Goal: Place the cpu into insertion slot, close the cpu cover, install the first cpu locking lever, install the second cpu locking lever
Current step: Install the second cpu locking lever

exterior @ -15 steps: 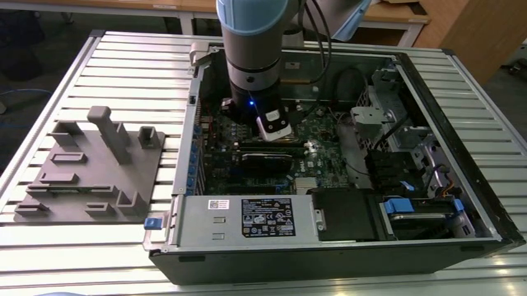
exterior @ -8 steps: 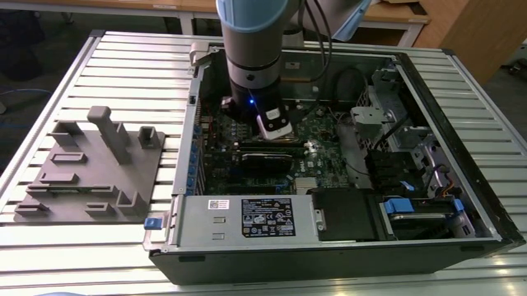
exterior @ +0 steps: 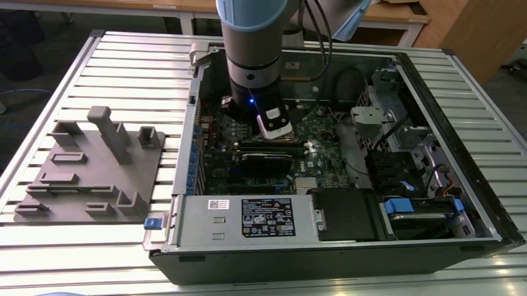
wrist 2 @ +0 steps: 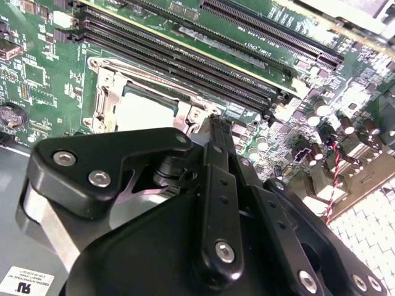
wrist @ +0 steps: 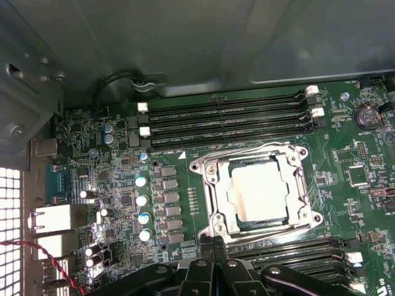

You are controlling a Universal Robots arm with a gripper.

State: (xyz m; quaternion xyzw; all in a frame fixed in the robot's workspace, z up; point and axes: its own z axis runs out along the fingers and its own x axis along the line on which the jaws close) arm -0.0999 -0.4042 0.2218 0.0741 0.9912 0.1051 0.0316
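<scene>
The cpu lies flat in the insertion slot, its silver top showing through the square window of the cpu cover, which is folded down over it. In the second wrist view the same cpu sits inside the cover. My gripper stands at the socket's edge, at one corner of the cover, with its black fingers pressed together. Its tip touches or nearly touches the metal frame there. I cannot tell whether a locking lever sits between the fingers. In the exterior view the arm reaches down into the open computer case.
Long black memory slots run along both sides of the socket. Small capacitors stand beside it. The case walls hem in the arm. A power supply sits at the case's near end. A grey fixture lies on the table.
</scene>
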